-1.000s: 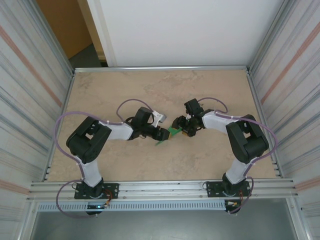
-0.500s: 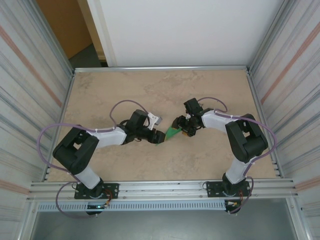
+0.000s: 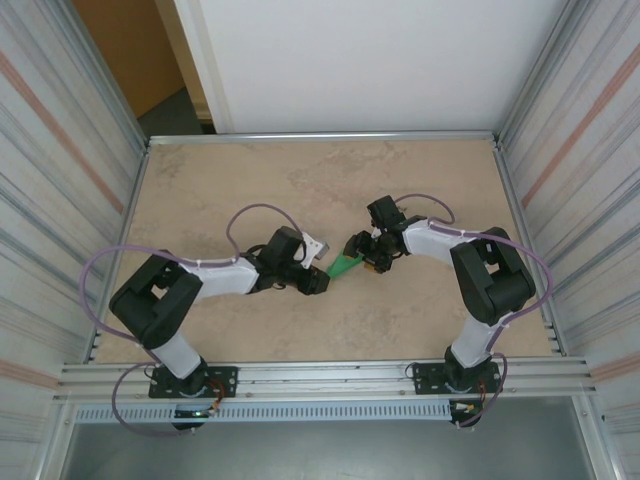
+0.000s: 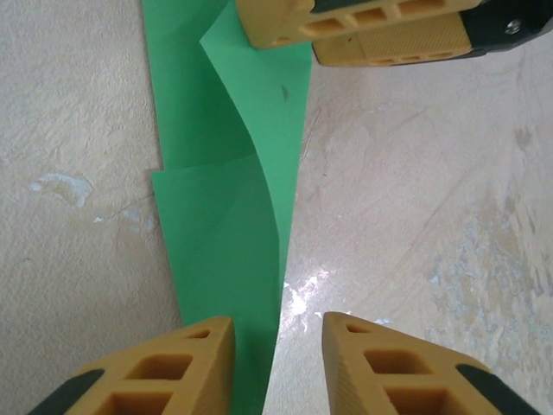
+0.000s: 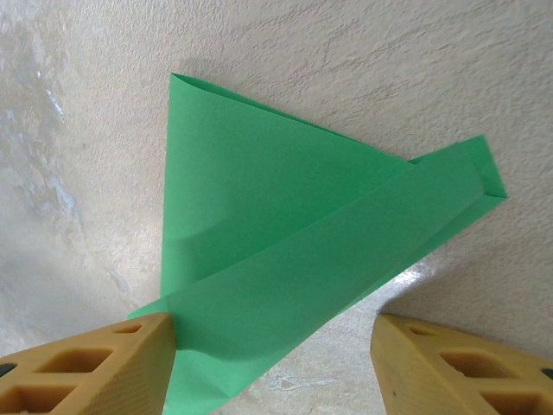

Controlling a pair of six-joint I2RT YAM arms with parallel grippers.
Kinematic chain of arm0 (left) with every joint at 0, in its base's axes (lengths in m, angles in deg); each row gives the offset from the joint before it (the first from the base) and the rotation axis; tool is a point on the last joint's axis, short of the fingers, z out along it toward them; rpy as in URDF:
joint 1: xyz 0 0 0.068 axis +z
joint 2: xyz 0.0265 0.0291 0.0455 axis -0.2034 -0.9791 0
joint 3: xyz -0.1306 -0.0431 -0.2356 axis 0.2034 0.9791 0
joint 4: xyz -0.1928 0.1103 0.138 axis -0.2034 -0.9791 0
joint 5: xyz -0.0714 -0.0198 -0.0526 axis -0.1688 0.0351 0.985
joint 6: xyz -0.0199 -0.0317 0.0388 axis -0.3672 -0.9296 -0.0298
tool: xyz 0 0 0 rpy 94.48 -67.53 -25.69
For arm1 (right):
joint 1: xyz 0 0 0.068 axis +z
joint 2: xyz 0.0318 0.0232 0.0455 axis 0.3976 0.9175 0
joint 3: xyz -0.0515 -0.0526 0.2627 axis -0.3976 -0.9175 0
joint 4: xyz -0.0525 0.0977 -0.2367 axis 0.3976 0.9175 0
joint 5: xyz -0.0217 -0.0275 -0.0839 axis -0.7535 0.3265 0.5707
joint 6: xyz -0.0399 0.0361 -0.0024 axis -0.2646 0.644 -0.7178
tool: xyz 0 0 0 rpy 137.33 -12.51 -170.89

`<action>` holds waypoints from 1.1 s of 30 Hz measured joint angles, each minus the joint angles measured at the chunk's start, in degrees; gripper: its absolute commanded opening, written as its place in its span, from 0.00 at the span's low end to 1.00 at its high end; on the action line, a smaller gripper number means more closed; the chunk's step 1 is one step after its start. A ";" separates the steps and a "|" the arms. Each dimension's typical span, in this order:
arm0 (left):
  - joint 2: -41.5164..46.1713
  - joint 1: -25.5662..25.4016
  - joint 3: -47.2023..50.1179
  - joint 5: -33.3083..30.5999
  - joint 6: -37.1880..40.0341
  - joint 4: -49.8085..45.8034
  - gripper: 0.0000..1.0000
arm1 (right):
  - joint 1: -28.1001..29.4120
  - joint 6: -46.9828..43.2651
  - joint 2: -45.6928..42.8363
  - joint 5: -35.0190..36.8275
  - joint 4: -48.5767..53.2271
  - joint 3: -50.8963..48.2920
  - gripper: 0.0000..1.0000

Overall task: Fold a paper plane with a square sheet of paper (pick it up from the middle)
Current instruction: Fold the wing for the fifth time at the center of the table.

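Note:
The green paper (image 3: 345, 265), folded into a narrow creased pointed shape, lies flat on the table between the two arms. In the left wrist view the paper (image 4: 229, 233) runs up from between my left gripper (image 4: 276, 363), which is open, its left finger over the paper's edge. At the far end the right gripper's fingers (image 4: 371, 30) sit over the paper. In the right wrist view the paper (image 5: 259, 225) shows a triangle with a long flap folded across it. My right gripper (image 5: 272, 363) is open wide astride it, the left finger touching the paper.
The beige stone-patterned table (image 3: 250, 180) is walled by metal rails and corrugated side panels (image 3: 60, 200). A white tag (image 3: 317, 243) sits on the left wrist. Purple cables loop over both arms.
The left arm drew back to the left, uncovering more of the paper, then came forward again to its near tip. The right arm has stayed put.

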 measured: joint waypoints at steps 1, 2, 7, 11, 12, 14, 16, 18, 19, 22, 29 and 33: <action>-0.22 0.00 0.00 0.00 -0.04 0.02 0.27 | 0.00 0.00 0.00 0.00 0.00 0.00 0.62; -0.42 0.00 0.00 -0.02 -0.13 0.02 0.26 | 0.00 0.00 0.00 0.00 0.00 0.00 0.62; -1.07 0.24 0.00 0.04 -0.70 0.46 0.23 | 0.00 0.00 0.00 0.00 0.00 0.00 0.62; -1.66 1.09 0.13 0.55 -1.99 1.77 0.20 | 0.00 0.00 0.00 0.02 0.00 -0.02 0.62; -1.73 1.38 0.22 0.68 -2.27 2.21 0.19 | 0.00 0.00 0.00 0.02 0.00 0.00 0.62; -1.88 1.84 0.52 1.05 -2.97 3.04 0.18 | 0.00 0.00 0.00 0.02 0.00 0.00 0.62; -2.21 2.14 0.74 1.53 -3.43 3.63 0.17 | 0.00 0.00 0.00 0.00 0.00 0.00 0.62; -2.75 2.27 0.92 2.03 -3.67 3.96 0.16 | 0.00 0.00 0.00 0.00 0.00 -0.02 0.62; -3.04 2.27 0.92 2.25 -3.91 4.13 0.16 | 0.00 0.00 0.00 -0.02 0.00 -0.02 0.62; -4.22 2.27 0.96 3.28 -4.66 5.18 0.15 | 0.00 0.00 -0.07 -0.04 -0.02 -0.02 0.62; -5.20 3.50 1.68 6.05 -6.82 7.32 0.14 | 0.00 -0.07 -0.98 -0.46 -1.36 -0.96 0.65; -5.20 4.66 2.01 7.91 -8.26 7.85 0.13 | -0.24 -0.63 -2.62 -1.11 -4.48 -3.32 0.69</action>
